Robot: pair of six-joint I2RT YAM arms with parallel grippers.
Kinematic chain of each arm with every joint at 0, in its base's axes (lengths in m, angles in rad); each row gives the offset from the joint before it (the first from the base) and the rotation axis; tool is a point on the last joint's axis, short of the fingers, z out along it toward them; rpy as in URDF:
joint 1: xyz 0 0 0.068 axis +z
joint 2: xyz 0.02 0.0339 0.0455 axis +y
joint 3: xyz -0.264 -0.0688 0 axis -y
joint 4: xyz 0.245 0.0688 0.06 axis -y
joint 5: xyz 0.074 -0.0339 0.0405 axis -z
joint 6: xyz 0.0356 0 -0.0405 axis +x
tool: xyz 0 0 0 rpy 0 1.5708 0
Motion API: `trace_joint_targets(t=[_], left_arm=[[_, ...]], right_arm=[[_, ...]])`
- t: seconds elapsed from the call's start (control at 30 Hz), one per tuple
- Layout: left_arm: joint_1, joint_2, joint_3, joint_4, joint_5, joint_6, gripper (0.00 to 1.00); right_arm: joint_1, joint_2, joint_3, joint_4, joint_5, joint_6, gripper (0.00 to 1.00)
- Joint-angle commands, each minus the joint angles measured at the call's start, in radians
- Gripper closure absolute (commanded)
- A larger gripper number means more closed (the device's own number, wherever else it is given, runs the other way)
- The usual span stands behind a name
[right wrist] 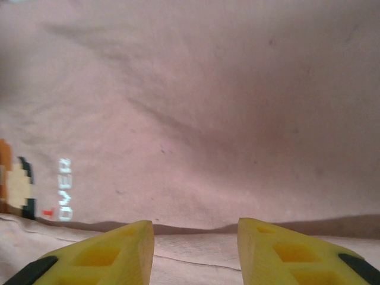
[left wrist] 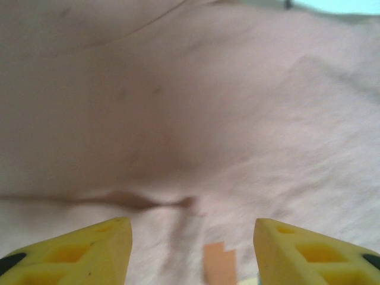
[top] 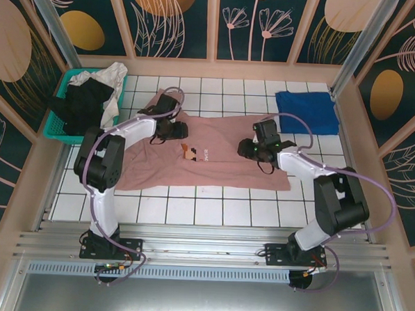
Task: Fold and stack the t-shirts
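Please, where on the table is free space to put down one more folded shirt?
The near tile strip between the pink shirt and the rail is bare. So is the far strip between the basket and the blue shirt. The middle is crowded: the pink shirt, with the left arm and right arm over it.

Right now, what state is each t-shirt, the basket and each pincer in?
pink t-shirt: partly folded, print up.
blue t-shirt: folded, lying alone at the far right.
black t-shirt: crumpled in the basket, hanging over its rim.
white t-shirt: crumpled in the basket.
basket: upright, holding two tees.
left pincer: open, low over the pink t-shirt, empty.
right pincer: open, low over the pink t-shirt, empty.
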Motion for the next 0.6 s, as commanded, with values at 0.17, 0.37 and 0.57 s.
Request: trace_joint_targets(t=[0.17,0.37,0.57], left_arm=[[0.023,-0.313,-0.427,0.124,0.029,-0.172,0.31],[0.025,-0.385,-0.648,0.126,-0.075,-0.238,0.29],[0.036,-0.395,-0.677,0.061,-0.162,-0.227,0.28]], right_arm=[[-0.025,0.003,-0.117,-0.056,0.097,0.090,0.56],[-0.072,-0.031,-0.172,-0.099,0.109,0.111,0.52],[-0.119,-0.097,-0.295,-0.121,0.108,0.158,0.51]])
